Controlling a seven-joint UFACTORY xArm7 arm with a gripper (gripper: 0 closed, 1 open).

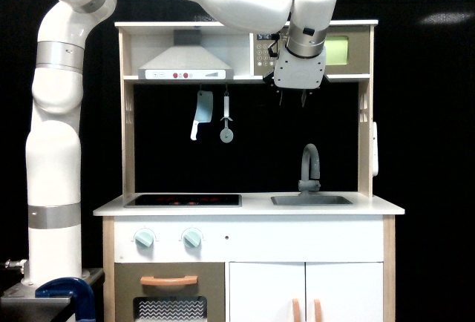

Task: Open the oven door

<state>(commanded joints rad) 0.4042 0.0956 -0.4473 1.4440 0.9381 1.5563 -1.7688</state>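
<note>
Upper right of the toy kitchen, in the top shelf compartment, sat the oven door (338,50); it faced the camera flat and shut, its long axis horizontal; only the right part of its lime-green window showed, at the exterior view's right of the arm's wrist; its handle was hidden behind the tool housing, so the handle's direction could not be read; a small keypad panel (263,50) with a digital readout stood just to the exterior view's left of the wrist.

Tool (292,98): hung from the white arm (56,151) directly in front of the oven compartment, pointing downward; two short dark fingertips (303,98) projected below the shelf edge, slightly apart, with nothing between them; the exact width of the gap was hard to judge against the black backdrop; whether the tool touched the door could not be told from this view.

Other items: grey range hood (182,66) with red buttons under the top shelf; toy cleaver (200,113) and round utensil (225,125) hanging side by side below it; black hob (183,200) and sink (312,200) with grey faucet (309,166) set in the white counter (378,207); two mint knobs (168,238) beneath; larger lower door (169,292) with horizontal orange handle, cut off by the bottom edge; white cabinet doors (304,292) likewise cut off; blue clamp (67,294) at the arm's base, partly out of frame.
</note>
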